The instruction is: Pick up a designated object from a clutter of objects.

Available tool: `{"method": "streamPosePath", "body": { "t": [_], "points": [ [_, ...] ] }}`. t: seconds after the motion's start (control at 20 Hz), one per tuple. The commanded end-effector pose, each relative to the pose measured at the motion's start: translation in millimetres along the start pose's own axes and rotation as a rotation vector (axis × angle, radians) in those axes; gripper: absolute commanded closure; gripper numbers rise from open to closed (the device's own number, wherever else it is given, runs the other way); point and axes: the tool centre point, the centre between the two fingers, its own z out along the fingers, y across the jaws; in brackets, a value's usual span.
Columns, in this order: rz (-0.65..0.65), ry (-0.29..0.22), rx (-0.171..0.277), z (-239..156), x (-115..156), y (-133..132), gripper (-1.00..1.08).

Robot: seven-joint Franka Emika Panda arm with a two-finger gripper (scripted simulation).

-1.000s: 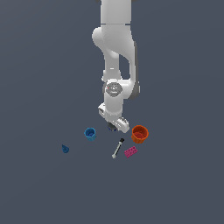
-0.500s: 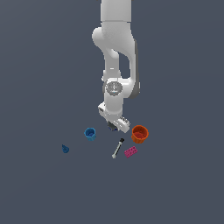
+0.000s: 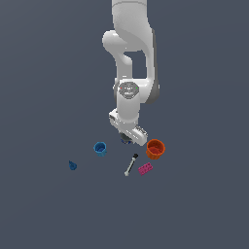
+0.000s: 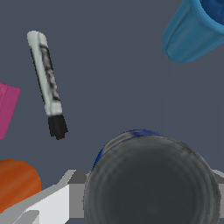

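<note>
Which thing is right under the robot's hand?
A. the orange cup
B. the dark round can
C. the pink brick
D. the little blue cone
B. In the wrist view the dark-topped can fills the space between the gripper's fingers, while the orange cup, the pink brick and the blue cup sit off to the sides.
</note>
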Motion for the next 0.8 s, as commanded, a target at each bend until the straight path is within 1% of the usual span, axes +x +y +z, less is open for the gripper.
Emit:
{"method": "streamPosePath", "body": {
  "t": [0.0,0.75],
  "points": [
    [0.000,0.001,0.001,-20,4,-6,1.08],
    [0.001,0.001,0.000,-156,33,-49,1.08]
  ]
}}
